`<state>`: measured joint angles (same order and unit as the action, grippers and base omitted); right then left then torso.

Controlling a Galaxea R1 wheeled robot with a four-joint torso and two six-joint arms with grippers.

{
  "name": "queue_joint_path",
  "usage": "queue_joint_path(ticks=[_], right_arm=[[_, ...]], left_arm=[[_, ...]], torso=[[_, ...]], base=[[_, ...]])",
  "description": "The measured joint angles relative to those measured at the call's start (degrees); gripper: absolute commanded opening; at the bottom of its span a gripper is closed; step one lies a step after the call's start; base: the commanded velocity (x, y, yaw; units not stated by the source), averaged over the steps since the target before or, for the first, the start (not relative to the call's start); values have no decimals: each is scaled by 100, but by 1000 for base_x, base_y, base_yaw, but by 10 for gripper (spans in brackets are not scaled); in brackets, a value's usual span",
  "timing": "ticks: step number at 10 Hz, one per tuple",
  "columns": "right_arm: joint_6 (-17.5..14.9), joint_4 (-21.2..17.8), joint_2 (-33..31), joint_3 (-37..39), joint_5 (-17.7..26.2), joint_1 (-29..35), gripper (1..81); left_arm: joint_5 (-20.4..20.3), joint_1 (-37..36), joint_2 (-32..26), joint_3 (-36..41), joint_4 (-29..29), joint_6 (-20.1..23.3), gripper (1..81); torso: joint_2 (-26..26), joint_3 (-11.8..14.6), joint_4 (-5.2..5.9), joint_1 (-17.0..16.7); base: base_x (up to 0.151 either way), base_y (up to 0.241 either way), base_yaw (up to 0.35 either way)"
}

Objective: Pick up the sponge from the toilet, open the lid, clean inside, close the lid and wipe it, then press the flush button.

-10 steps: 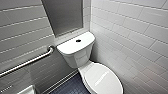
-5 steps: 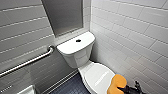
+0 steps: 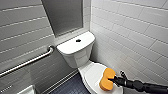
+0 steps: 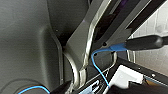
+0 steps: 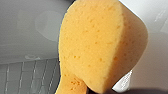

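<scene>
A second ago the toilet (image 3: 79, 58) was seen alone; since then the right arm has been brought in from 4 o'clock in the head view, and the sponge (image 3: 107, 79) is now carried with it. The right claw (image 3: 113, 80) is clenched on the sponge's edge at 3 o'clock, so the pick-up is judged done. The sponge is held on its side over the lid (image 3: 93, 73), towards the lid's 4 o'clock edge; whether it touches the lid cannot be told. In the right wrist view the sponge (image 5: 100, 45) is seen close up, its pitted foam looking dry and clean. The lid is down, so wiping it is judged to be the step in hand.

The flush button (image 3: 78, 40) is set in the middle of the tank top, at 11 o'clock from the sponge and well apart from it. The lid is smooth and glossy. White tiled walls (image 3: 130, 32) close the corner in, a metal grab rail (image 3: 27, 62) is fixed at 9 o'clock, and dark small-tiled floor (image 3: 71, 87) is seen at 6 o'clock. Little room is left beside the bowl at 3 o'clock
</scene>
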<state>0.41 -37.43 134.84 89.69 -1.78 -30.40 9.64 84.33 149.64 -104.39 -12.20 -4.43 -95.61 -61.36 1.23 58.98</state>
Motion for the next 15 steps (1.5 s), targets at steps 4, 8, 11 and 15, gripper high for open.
queue_joint_path(ticks=[4,8,11,15], right_arm=[[66,-33,1158,1588,801,500,10],[107,-33,2282,3154,1328,786,10],[156,-35,3021,4319,1525,908,10],[223,-48,3672,5645,1674,714,10]], left_arm=[[-2,0,-44,-13,5,0,811],[-6,0,-90,-29,7,-12,811],[-5,0,-132,-32,7,-17,811],[0,21,-140,-32,9,-23,811]], torso=[[2,-2,0,0],[2,-2,0,0],[2,-2,0,0],[2,-2,0,0]], base=[[0,0,0],[0,0,0],[0,0,0],[0,0,0]])
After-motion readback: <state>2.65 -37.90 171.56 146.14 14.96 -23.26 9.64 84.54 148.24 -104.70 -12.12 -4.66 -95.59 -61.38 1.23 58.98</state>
